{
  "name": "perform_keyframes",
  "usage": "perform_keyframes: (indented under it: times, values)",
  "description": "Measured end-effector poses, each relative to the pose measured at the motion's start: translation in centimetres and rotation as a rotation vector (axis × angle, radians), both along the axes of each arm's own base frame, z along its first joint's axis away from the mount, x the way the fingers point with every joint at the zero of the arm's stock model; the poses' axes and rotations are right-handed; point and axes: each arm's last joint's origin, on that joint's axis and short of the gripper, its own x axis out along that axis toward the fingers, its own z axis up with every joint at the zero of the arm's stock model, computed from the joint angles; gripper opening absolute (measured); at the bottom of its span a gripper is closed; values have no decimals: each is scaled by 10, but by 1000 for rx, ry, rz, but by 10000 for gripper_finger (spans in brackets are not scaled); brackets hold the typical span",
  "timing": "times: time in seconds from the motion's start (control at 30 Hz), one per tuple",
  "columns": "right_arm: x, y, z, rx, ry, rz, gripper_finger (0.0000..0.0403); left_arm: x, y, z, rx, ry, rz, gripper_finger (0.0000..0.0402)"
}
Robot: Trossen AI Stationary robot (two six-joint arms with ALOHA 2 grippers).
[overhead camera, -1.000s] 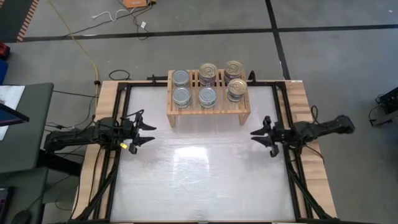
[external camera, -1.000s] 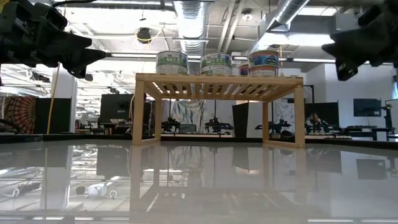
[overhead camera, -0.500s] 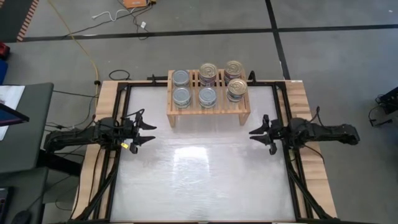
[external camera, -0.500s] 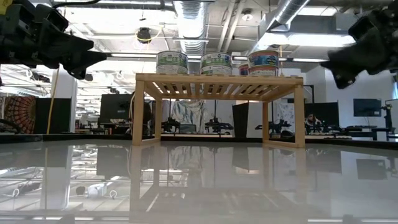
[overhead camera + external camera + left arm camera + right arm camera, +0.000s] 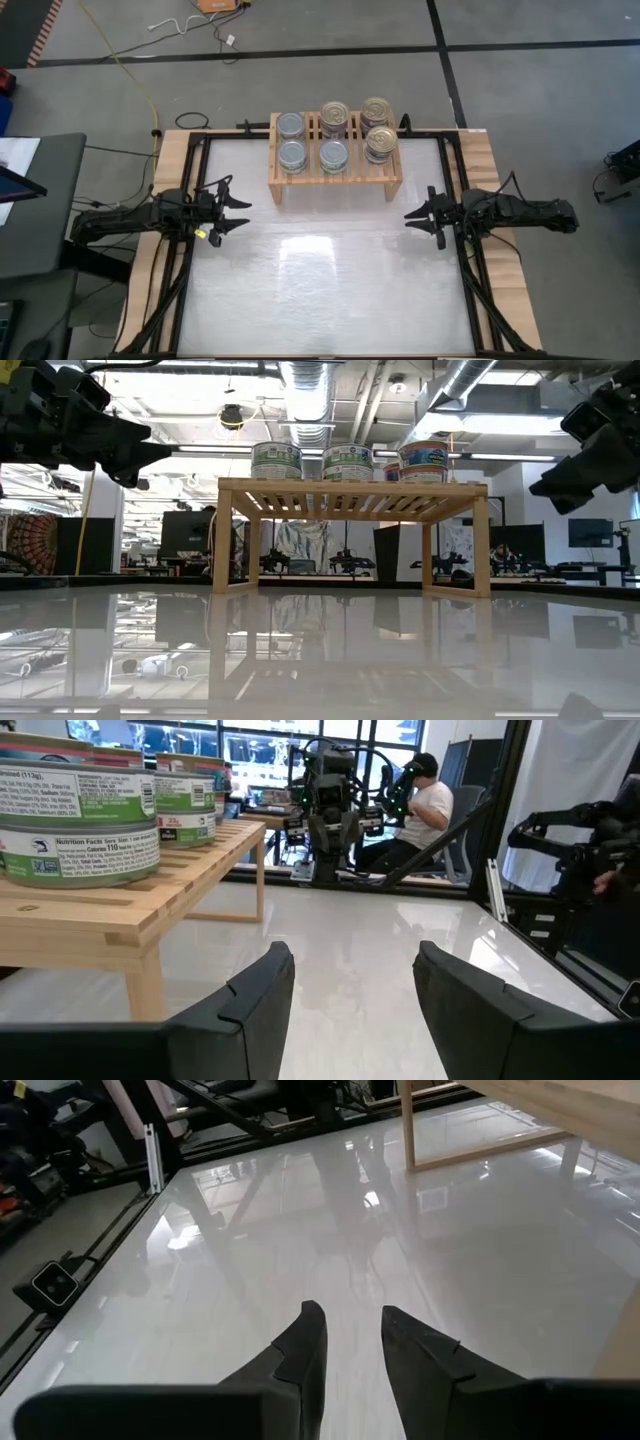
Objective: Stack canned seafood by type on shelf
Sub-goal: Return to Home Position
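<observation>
The light-wood shelf [image 5: 335, 168] stands at the table's far middle. Several cans of seafood rest with their bases on its slatted top: silver-topped ones [image 5: 292, 153] on the left and middle, gold-topped ones [image 5: 380, 141] toward the right. The low view shows the front cans [image 5: 347, 462] above the shelf [image 5: 350, 495]. My left gripper [image 5: 246, 215] [image 5: 355, 980] hangs open over the table's left side, pointing right, with the cans [image 5: 75, 825] off to one side. My right gripper [image 5: 415, 222] [image 5: 353, 1335] is open over the right side, pointing left and tipped toward the tabletop. Both hold nothing.
The glossy white tabletop [image 5: 320, 280] stretches in front of the shelf. Black rails [image 5: 470, 290] and wooden planks run along the left and right sides. A person sits in the room beyond the table [image 5: 425, 795].
My right gripper has sunk a little and drawn slightly back toward the table's right edge, tipping downward. The cans and shelf stand as before.
</observation>
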Motion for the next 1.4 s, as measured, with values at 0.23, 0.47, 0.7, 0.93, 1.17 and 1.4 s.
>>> perform_keyframes:
  times: [0.23, 0.47, 0.7, 0.93, 1.17, 1.4]
  values:
    - [-1, 0, -2, -34, 20, 6, 126, 0, 0, 0, 0, 0, 0, 199]
    - [-1, 0, -2, -43, 20, 4, 126, 0, 0, 0, 0, 0, 1, 199]
    - [-1, 0, -1, -45, 19, 5, 126, 0, 0, 0, 0, 0, 1, 199]
    - [-1, 0, -1, -45, 16, 6, 126, 0, 0, 0, 0, 0, 1, 199]
    - [-1, 0, -1, -44, 16, 7, 126, 0, 0, 0, 0, 0, 1, 199]
    - [-1, 0, -1, -43, 16, 12, 126, 0, 0, 0, 0, 0, 1, 199]
